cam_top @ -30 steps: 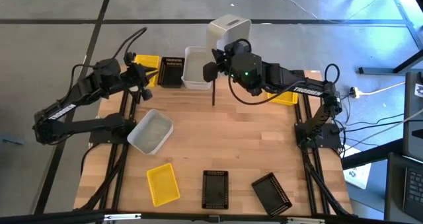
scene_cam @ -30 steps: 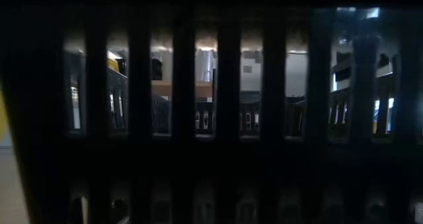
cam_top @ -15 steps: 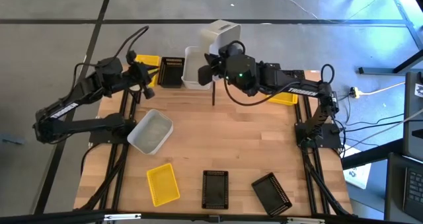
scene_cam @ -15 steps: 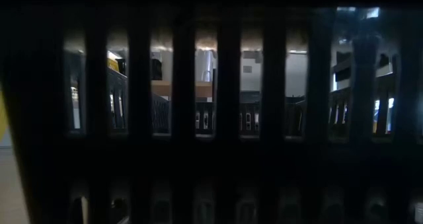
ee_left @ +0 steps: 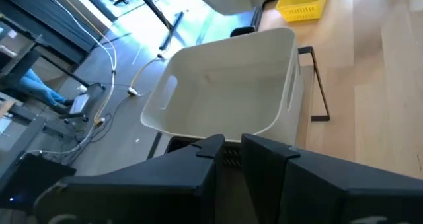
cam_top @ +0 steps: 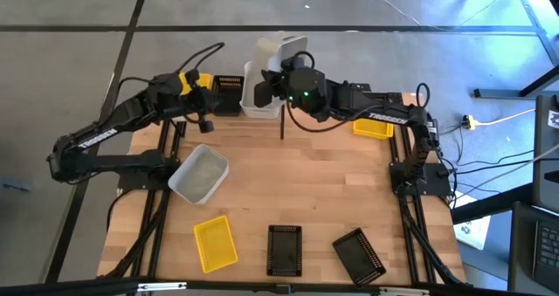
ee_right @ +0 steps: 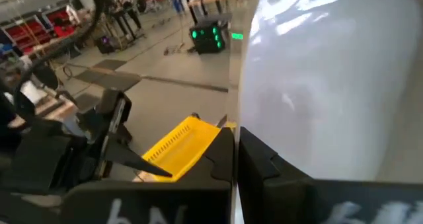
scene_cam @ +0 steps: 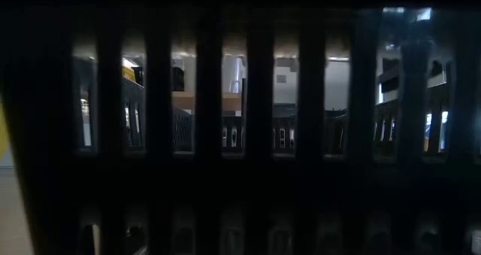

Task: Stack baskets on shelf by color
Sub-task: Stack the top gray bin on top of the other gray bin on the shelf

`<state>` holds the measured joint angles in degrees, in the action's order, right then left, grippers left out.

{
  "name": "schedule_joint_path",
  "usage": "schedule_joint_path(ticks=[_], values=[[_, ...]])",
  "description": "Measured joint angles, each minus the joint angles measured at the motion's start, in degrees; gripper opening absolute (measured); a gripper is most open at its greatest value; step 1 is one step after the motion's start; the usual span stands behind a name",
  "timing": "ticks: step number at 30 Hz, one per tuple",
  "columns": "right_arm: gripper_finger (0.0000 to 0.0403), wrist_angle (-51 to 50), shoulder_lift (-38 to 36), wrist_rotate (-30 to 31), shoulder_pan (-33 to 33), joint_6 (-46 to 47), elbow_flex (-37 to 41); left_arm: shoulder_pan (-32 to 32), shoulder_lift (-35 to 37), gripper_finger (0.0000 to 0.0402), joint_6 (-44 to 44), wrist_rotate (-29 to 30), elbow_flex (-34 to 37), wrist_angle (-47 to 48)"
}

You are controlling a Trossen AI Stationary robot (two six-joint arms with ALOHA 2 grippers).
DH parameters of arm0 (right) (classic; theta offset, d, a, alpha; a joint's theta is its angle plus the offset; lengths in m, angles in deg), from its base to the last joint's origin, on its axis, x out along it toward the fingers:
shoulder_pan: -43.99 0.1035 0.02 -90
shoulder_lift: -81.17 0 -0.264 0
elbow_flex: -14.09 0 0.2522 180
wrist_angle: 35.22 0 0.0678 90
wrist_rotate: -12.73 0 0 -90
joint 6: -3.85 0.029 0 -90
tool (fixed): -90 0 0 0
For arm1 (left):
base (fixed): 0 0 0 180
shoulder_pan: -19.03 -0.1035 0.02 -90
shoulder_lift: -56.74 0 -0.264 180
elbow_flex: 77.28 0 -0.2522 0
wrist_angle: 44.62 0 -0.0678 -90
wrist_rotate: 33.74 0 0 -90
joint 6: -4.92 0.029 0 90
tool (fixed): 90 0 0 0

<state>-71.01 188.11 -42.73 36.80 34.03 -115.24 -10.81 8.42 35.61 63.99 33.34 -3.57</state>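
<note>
My right gripper [cam_top: 269, 85] is shut on a translucent white basket [cam_top: 279, 50], held tilted in the air over the shelf's far edge, just above another white basket [cam_top: 253, 99] that stands on the shelf [cam_top: 281, 126]. My left gripper [cam_top: 208, 120] hovers at the shelf's left part, beside a black perforated basket [cam_top: 229, 93] and a yellow one [cam_top: 197, 80]. Its fingers [ee_left: 218, 151] are shut to a narrow slit with nothing between them. In the left wrist view the shelf's white basket [ee_left: 225, 92] lies straight ahead. My right gripper holds the lifted white basket by one side wall [ee_right: 277, 138], which fills the picture right beside the fingers [ee_right: 221, 158]. The fingers come at it about level, from the table's right. The gripper hides the exact place of contact. The basket is lifted clear and tilted.
On the table lie a white basket [cam_top: 199, 174], a yellow one [cam_top: 215, 242] and two black ones [cam_top: 284, 248] [cam_top: 358, 254]. Another yellow basket [cam_top: 374, 127] sits at the shelf's right end. A black basket wall [scene_cam: 240, 135] blocks the low view.
My right gripper has carried the white basket toward the table's left and a little down, rolling as it went, so that the basket now hangs over the shelf's white basket. My left gripper has moved toward the table's right, nearer the black basket on the shelf.
</note>
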Motion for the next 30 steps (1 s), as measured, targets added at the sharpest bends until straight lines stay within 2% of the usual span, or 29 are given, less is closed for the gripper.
schedule_joint_path(ticks=[4,12,30], values=[[0.0000,-0.27,1.39,-2.67,-1.37,1.70,0.00,-0.01,-0.15,0.0044,1.91,0.03,0.04,-0.13],[0.0000,-3.47,3.16,-2.92,-2.38,5.44,0.00,-0.23,-0.10,0.0044,4.53,0.03,0.04,-1.01],[0.0000,-4.08,4.30,-3.21,-2.84,7.12,-0.02,-0.52,-0.08,0.0044,6.08,0.06,0.04,-1.07]])
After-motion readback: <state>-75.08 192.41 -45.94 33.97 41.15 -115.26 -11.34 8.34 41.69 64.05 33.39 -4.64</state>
